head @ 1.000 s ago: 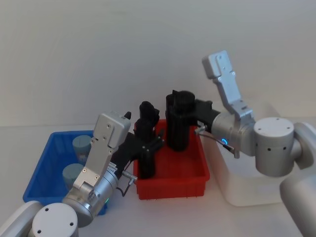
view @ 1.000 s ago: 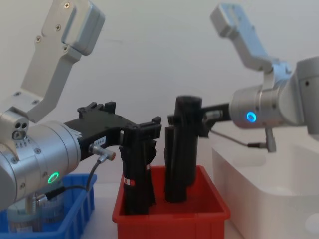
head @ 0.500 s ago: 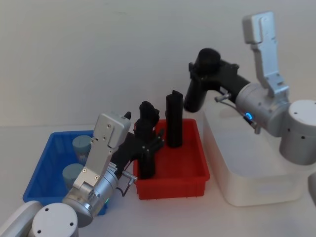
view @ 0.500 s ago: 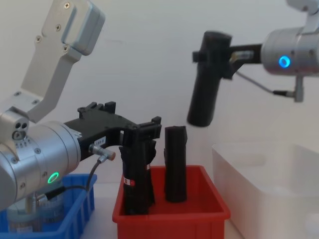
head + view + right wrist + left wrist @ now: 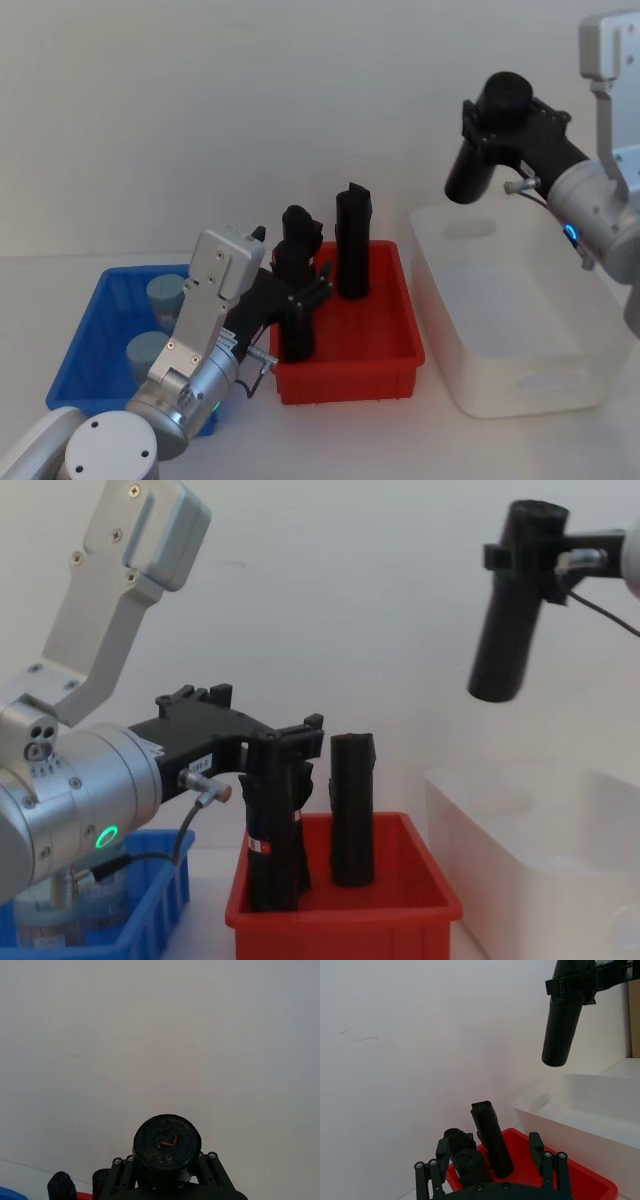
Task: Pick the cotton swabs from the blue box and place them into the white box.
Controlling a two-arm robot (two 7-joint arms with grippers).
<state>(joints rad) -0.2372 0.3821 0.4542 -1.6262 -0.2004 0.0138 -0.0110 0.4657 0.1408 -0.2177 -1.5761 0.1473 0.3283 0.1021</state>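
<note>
1. White wall [image 5: 200, 100] rises behind a white table [image 5: 440, 440] that carries three bins in a row. The blue box [image 5: 88, 325] is on the robot's left, a red bin [image 5: 345, 382] is in the middle, and the white box [image 5: 520, 388] is on the right.
2. Two swabs [image 5: 165, 293] stand upright in the blue box with their lids up, one behind the other. Both are toward the side of the box nearest the red bin, and the left arm partly covers the nearer one.
3. The red bin sits just beside the white box. The left arm hides whether it touches the blue box.
4. Three rolls [image 5: 353, 240] stand upright in the red bin. The tallest is near the middle at the back, and two shorter ones are toward the bin's left side.
5. The left gripper [image 5: 298, 295] reaches in low over the left part of the red bin. Its fingers [image 5: 547, 1162] are apart and straddle the nearer short roll. The left wrist view shows a clear gap between that roll and one finger.
6. The right gripper [image 5: 492, 130] is high in the air, clamped on a black roll [image 5: 468, 175] near its top.
7. The black roll hangs tilted, with its lower end leaning toward the robot's left. It is above the far left corner of the white box and well clear of the rim.
8. In the right wrist view the top of the black roll shows end-on as a dark disc, gripped from both sides.
</note>
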